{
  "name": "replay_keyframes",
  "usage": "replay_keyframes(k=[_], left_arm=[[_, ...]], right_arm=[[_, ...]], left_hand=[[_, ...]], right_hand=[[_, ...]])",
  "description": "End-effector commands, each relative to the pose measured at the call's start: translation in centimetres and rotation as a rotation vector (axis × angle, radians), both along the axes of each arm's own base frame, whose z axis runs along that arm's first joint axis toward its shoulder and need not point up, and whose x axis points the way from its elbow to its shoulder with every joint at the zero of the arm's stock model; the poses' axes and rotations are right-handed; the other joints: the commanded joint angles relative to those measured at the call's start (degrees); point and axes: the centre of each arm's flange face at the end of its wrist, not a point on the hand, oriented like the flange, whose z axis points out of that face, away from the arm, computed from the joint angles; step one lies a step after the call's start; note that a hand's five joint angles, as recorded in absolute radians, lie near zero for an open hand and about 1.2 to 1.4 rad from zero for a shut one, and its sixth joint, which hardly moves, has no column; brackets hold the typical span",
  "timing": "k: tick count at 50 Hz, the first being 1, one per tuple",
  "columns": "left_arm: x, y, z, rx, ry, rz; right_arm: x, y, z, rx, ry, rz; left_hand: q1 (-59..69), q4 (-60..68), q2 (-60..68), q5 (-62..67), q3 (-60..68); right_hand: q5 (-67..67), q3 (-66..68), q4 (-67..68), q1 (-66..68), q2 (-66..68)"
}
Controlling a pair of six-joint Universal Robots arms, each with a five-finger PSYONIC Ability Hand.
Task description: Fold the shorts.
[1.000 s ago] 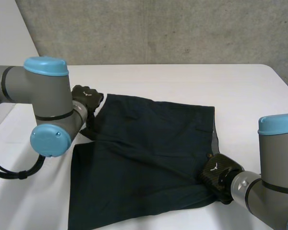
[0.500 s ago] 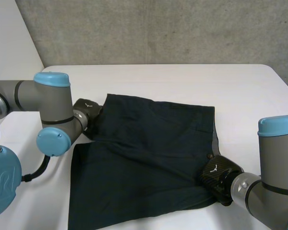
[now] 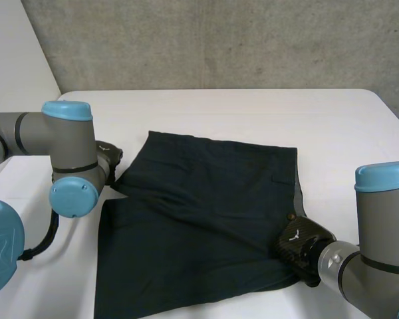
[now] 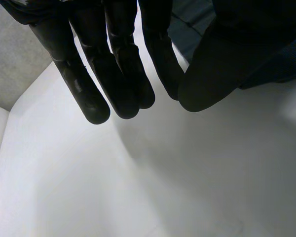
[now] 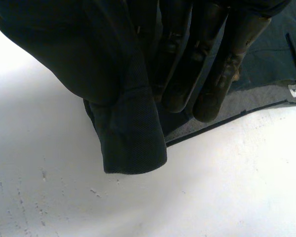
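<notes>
Two robot hands sit at opposite ends of the shorts, which lie spread flat on the white desk. Their waist-to-hem axis runs from one hand across to the other.

The left robot hand is closed but empty. Its wrist view shows its fingers straight and hanging over bare desk with nothing between them and the thumb. The shorts lie just beside it on the thumb side, where the far leg's hem meets the notch between the legs. The left arm's elbow covers much of this hand from above, so I cannot tell whether it brushes the cloth.

Past the broad middle of the cloth, the waistband end shows a strip of grey lining and a small button. The right robot hand is clamped on the near corner of this end. In its wrist view a fold of the fabric lies against the thumb and the fingers bear down on the cloth from the other side, a pinch on the waistband corner.

By my reading, the coming move turns on that held corner. The rest of the shorts stretches away from the right hand toward the left, so this hand is the one placed to carry cloth over. The left has yet to take hold. The thumb itself is in view outside the fold, and the shorts' near leg corner is cut off at the head view's lower edge.
</notes>
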Motion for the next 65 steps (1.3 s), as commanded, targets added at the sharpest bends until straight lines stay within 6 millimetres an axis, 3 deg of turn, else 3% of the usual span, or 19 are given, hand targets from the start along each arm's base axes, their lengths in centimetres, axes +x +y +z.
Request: replay_keyframes(k=[1,4,9,12,17,18,21,22,26,29,34,40,45,48,49,52,55,60,65], left_arm=[[-1.2,1.0,0.4,0.009,0.036,-0.066],[-1.4,1.2,1.8,-0.025,0.049,-0.072],[-0.5,1.0,4.9,-0.085,0.077,-0.047],[1.6,1.5,8.0,-0.124,0.133,0.010],[2.7,5.4,12.1,-0.132,0.300,0.008],[2.7,7.1,12.8,-0.106,0.365,-0.019],[2.6,10.4,12.7,-0.017,0.441,-0.079],[2.5,12.8,12.2,0.053,0.464,-0.114],[3.0,18.2,10.7,0.180,0.449,-0.166],[3.4,20.9,8.7,0.240,0.427,-0.180],[3.0,23.2,5.8,0.296,0.388,-0.213],[3.2,22.6,2.7,0.333,0.323,-0.147],[2.9,21.9,0.5,0.384,0.258,-0.134],[2.6,22.2,0.0,0.391,0.215,-0.165],[2.2,22.4,0.0,0.372,0.192,-0.199],[1.3,21.6,1.1,0.293,0.176,-0.245],[-0.1,18.8,4.1,0.118,0.184,-0.273],[-3.3,13.0,9.3,-0.156,0.199,-0.301],[-6.2,7.8,9.4,-0.263,0.150,-0.316]], right_arm=[[0.0,-0.1,0.0,-0.002,-0.001,-0.004],[-0.1,-0.3,0.0,-0.009,-0.005,-0.011],[0.0,-0.6,0.2,-0.027,-0.018,-0.013],[0.2,-0.9,0.5,-0.027,-0.047,-0.038],[0.6,-2.1,1.5,-0.012,-0.156,-0.134],[0.6,-2.3,1.7,-0.010,-0.174,-0.154],[0.3,-3.5,2.2,-0.007,-0.237,-0.222],[0.2,-3.7,2.2,-0.004,-0.248,-0.234],[0.4,-4.0,2.5,0.006,-0.286,-0.247],[0.4,-4.0,2.4,0.012,-0.289,-0.246],[0.3,-3.9,2.4,0.016,-0.290,-0.249],[0.4,-3.9,2.4,0.016,-0.292,-0.250],[0.3,-4.0,2.4,0.010,-0.293,-0.253],[0.3,-4.0,2.4,0.009,-0.296,-0.254],[0.3,-4.1,2.4,0.007,-0.297,-0.254],[0.4,-4.2,2.7,-0.005,-0.295,-0.244],[0.7,-4.5,3.2,-0.026,-0.300,-0.236],[1.9,-6.7,6.0,-0.151,-0.365,-0.208],[3.4,-10.1,8.4,-0.306,-0.435,-0.181]], left_hand=[[-36.00,-38.33,-38.34,-36.24,-38.11],[-49.98,-52.31,-52.31,-50.21,-52.09],[-48.85,-51.17,-51.18,-49.08,-50.95],[-47.34,-49.66,-49.67,-47.57,-49.44],[-46.16,-48.48,-48.49,-46.39,-48.26],[-45.99,-48.32,-48.32,-46.22,-48.10],[-43.64,-45.96,-45.97,-43.87,-45.74],[-43.63,-45.96,-45.96,-43.87,-45.74],[-43.64,-45.96,-45.97,-43.87,-45.74],[-43.47,-45.79,-45.80,-43.70,-45.57],[-42.63,-44.95,-44.96,-42.86,-44.73],[-42.63,-44.95,-44.96,-42.86,-44.73],[-31.73,-34.05,-34.06,-31.96,-33.83],[-7.74,-10.06,-10.07,-7.97,-9.84],[11.68,9.35,9.35,11.45,9.57],[14.21,11.88,11.88,13.98,12.10],[14.21,11.88,11.88,13.98,12.10],[14.21,11.88,11.88,13.98,12.10],[14.21,11.88,11.88,13.98,12.10]], right_hand=[[13.05,11.77,11.67,23.68,12.54],[13.05,11.77,11.67,23.68,12.54],[13.05,11.77,11.67,23.68,12.54],[13.05,11.77,11.67,23.68,12.54],[13.05,11.77,11.67,23.68,12.54],[13.05,11.77,11.67,23.68,12.54],[13.05,11.77,11.67,23.68,12.54],[13.05,11.77,11.67,23.68,12.54],[13.05,11.77,11.67,23.68,12.54],[13.05,11.77,11.67,23.68,12.54],[13.05,11.77,11.67,23.68,12.54],[13.05,11.77,11.67,23.68,12.54],[13.05,11.77,11.67,23.68,12.54],[13.05,11.77,11.67,23.68,12.54],[13.05,11.77,11.67,23.68,12.54],[13.05,11.77,11.67,23.68,12.54],[13.05,11.77,11.67,23.68,12.54],[13.05,11.77,11.67,23.68,12.54],[13.05,11.77,11.67,23.68,12.54]])
